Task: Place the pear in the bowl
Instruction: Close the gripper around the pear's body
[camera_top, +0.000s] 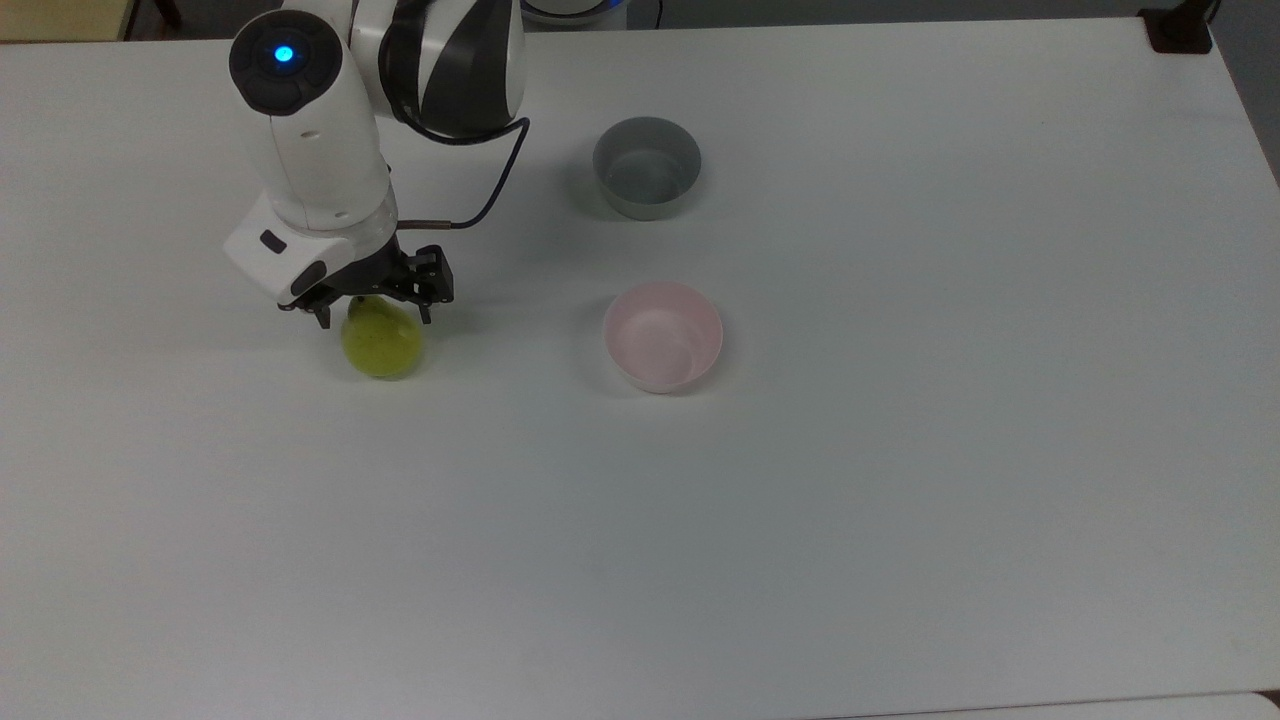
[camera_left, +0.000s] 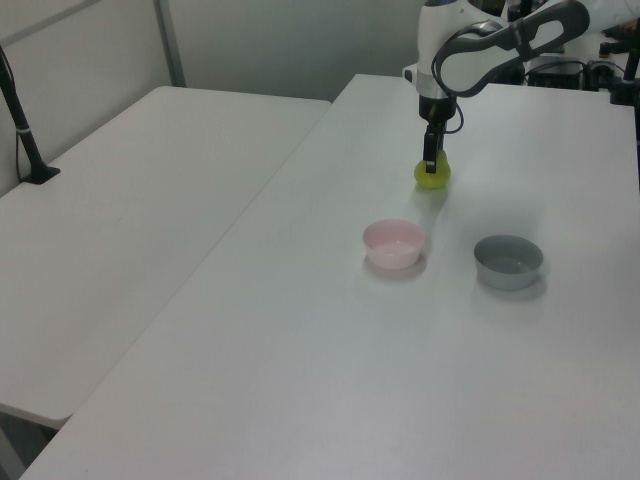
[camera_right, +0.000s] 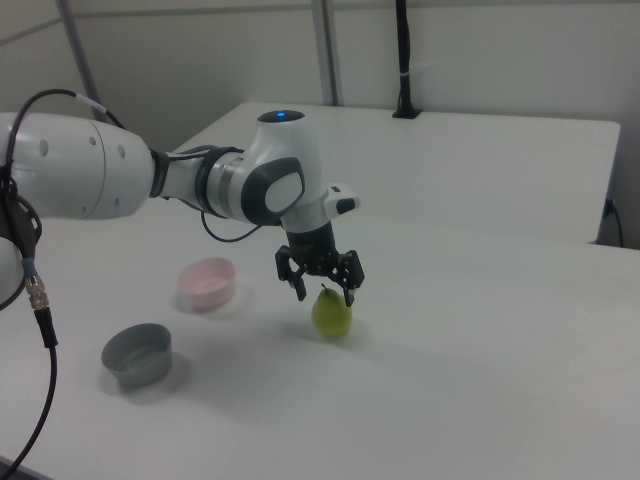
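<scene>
On the white table (camera_top: 900, 500) the pink bowl (camera_top: 662, 335) sits near the top view's middle. The pear (camera_right: 331, 316) stands upright, stem up, directly beneath my jaws (camera_right: 322, 293), which hang spread, seemingly straddling its neck

We see pear (camera_right: 332, 316): glossy, smooth yellow-green skin. Pink bowl (camera_top: 662, 336): matt, smooth, plastic-looking. Grey bowl (camera_top: 647, 167): same matt finish. Table (camera_top: 900, 500): smooth white matt top. Arm (camera_top: 310, 150): glossy white plastic shell; gripper (camera_right: 324, 291) matt black.
</scene>
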